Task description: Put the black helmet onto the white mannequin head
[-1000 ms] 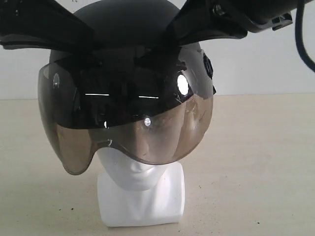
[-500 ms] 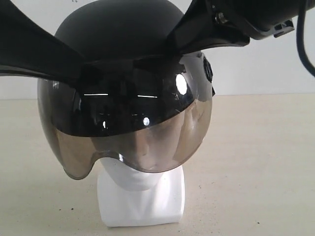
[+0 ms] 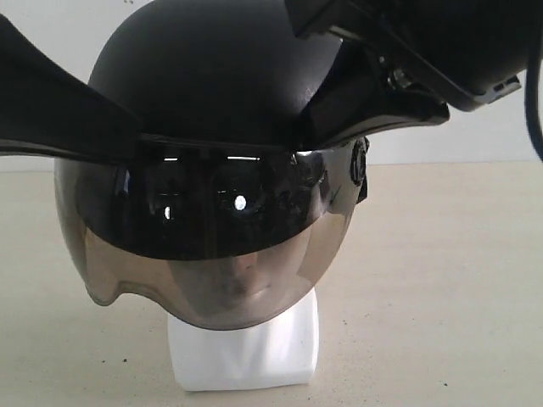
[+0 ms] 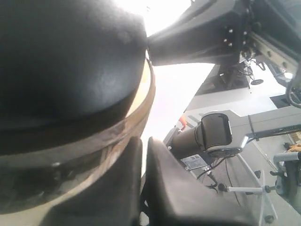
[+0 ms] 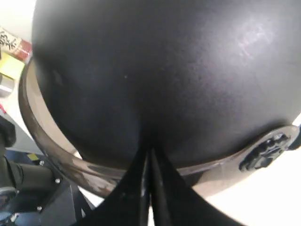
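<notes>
**Black helmet low over the white head, a claw at each side**

Matte and rounded, the black helmet [image 3: 212, 76] fills the upper middle of the exterior view. Its smoky visor [image 3: 204, 246] is down, dark across the top and clearer towards its lower edge. A round pivot [image 3: 359, 161] shows at the right end of the visor. The helmet sits over the white mannequin head [image 3: 246, 356]. Only the squarish block base shows plainly, at the bottom centre, while the nose and mouth show dimly through the tinted visor.

The base stands on a pale beige table [image 3: 441, 280] flecked with a few dark specks. A plain white wall [image 3: 475, 127] rises behind it. A black cable [image 3: 534, 110] hangs at the right edge of the frame.

The left gripper [image 4: 143, 150] enters the exterior view from the left edge as a broad black wedge. It meets the helmet where the shell joins the top of the visor. Its wrist view shows its two fingers drawn close with only a slit between them, and the visor's rim passes to the left of and behind them. The right gripper [image 5: 149, 153] comes down from the upper right of the exterior view. Its fingers are likewise pressed nearly together, with the tips resting against the shell's outside just above the visor band.
</notes>
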`<action>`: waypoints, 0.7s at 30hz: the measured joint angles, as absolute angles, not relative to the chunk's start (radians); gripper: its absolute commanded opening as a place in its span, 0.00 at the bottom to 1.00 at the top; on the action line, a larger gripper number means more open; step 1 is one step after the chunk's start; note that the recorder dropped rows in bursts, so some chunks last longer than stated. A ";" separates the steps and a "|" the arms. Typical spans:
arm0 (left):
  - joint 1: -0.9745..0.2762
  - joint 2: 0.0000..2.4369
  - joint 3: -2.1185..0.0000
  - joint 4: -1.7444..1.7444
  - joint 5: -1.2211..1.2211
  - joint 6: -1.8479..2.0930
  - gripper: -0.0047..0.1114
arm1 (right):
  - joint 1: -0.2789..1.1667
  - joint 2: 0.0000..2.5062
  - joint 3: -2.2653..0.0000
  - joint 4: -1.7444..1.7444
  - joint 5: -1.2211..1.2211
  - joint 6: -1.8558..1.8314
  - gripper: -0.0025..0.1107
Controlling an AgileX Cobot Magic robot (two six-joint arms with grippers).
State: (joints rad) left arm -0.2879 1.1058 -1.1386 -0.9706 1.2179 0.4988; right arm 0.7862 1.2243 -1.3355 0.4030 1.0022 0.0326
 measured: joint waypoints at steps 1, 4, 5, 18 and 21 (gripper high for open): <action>-0.288 1.101 -1.134 -0.972 1.218 0.499 0.08 | 0.786 1.224 -1.335 0.403 1.014 0.033 0.02; -0.288 1.087 -1.117 -0.975 1.218 0.497 0.08 | 0.786 1.224 -1.333 0.401 1.039 0.033 0.02; -0.288 1.082 -1.111 -0.975 1.218 0.497 0.08 | 0.786 1.224 -1.333 0.399 1.041 0.033 0.02; -0.288 0.986 -1.222 -0.896 1.220 0.478 0.08 | 0.786 1.103 -1.325 0.315 0.929 0.117 0.02; -0.288 1.030 -1.258 -0.716 1.220 0.433 0.08 | 0.799 1.104 -1.325 0.395 0.906 0.087 0.02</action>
State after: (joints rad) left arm -0.2879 1.0296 -1.2578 -0.7159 1.2202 0.4333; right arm 0.7990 1.1037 -1.3250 0.3950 0.9061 0.0866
